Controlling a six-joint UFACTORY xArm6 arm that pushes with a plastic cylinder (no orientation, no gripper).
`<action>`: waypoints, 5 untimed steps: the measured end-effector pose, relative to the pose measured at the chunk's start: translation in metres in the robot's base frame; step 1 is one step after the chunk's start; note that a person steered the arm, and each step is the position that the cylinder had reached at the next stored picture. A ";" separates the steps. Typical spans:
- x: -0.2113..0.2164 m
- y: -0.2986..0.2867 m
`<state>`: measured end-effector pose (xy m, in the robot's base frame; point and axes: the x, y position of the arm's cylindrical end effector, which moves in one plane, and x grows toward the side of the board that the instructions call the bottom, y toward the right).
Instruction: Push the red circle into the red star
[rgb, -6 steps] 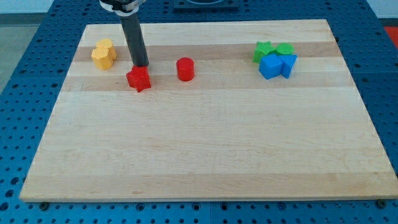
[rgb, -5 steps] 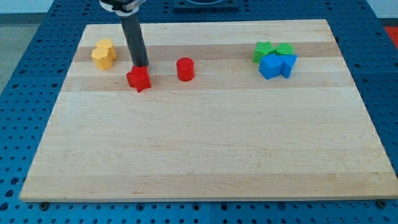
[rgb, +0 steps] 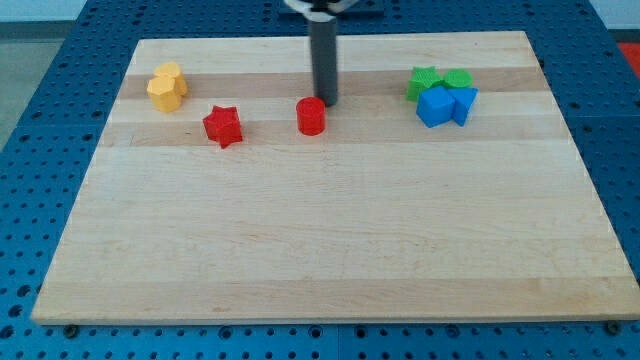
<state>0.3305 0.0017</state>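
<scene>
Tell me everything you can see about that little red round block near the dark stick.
The red circle is a short, upright cylinder, matte red like painted wood or plastic, with a flat top. It stands on the pale wooden board, to the view's right of the red star, apart from it. My tip sits right at its upper-right edge.

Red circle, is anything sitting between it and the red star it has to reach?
Nothing visible. Only bare board separates the red circle from the red star on the view's left. My tip sits just up-right of the circle.
</scene>
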 end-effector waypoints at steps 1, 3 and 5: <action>0.025 0.017; 0.030 -0.091; 0.071 -0.083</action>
